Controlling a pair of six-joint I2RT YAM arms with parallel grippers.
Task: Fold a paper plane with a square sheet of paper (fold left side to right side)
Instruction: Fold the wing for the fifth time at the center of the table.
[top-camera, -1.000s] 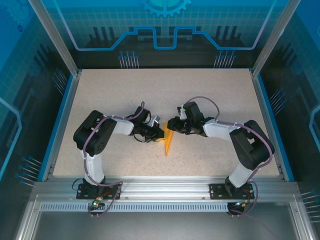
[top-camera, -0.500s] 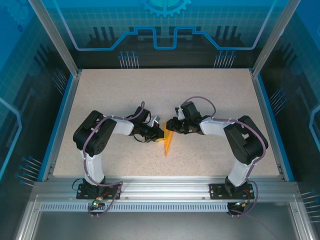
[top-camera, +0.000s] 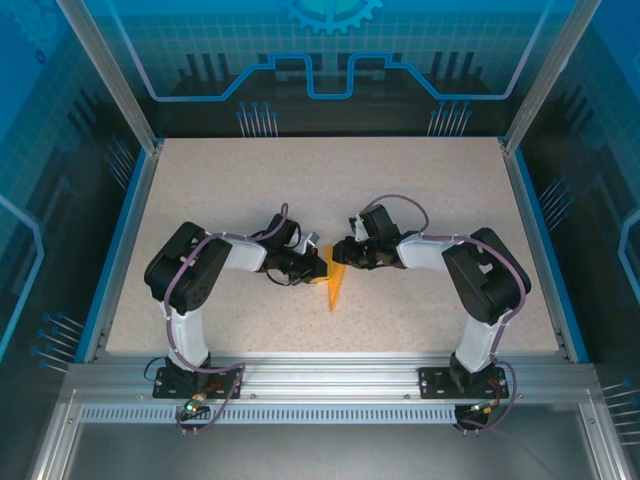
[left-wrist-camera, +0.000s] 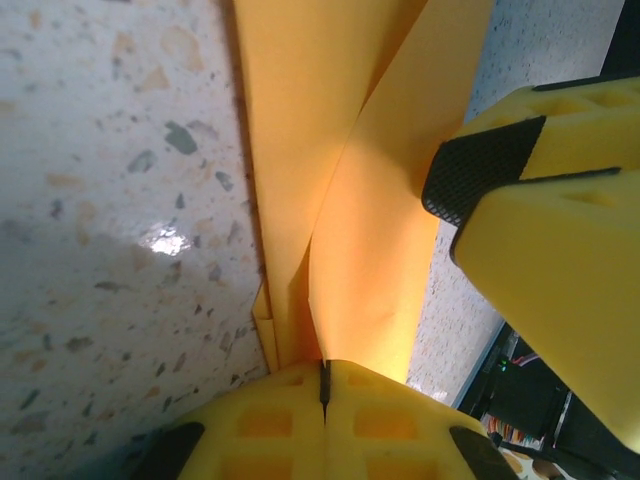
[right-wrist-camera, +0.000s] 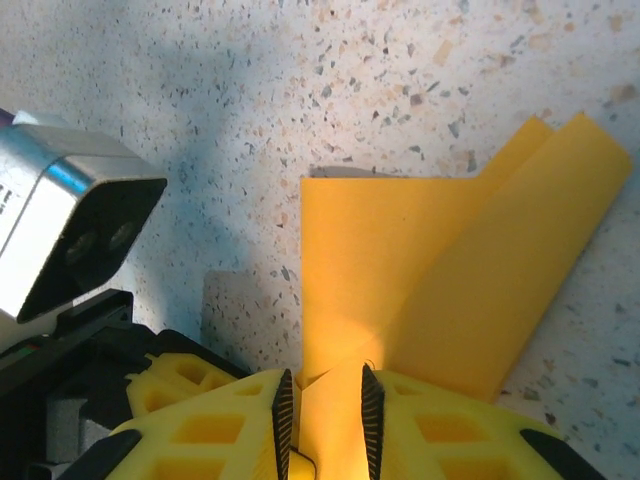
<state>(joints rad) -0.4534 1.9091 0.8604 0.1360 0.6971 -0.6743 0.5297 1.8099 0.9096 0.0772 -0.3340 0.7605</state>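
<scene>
The paper plane (top-camera: 336, 284) was at the middle of the counter (top-camera: 400, 190). The left claw (left-wrist-camera: 323, 378) was clenched on its edge, and the right claw (right-wrist-camera: 324, 392) was part open over its folded layers.

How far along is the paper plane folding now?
Done: the sheet is already a narrow, layered paper plane on the table. In hand: left claw pinches one end, right claw is part open and holds nothing. Left: probably closing the last fold and letting go.
</scene>
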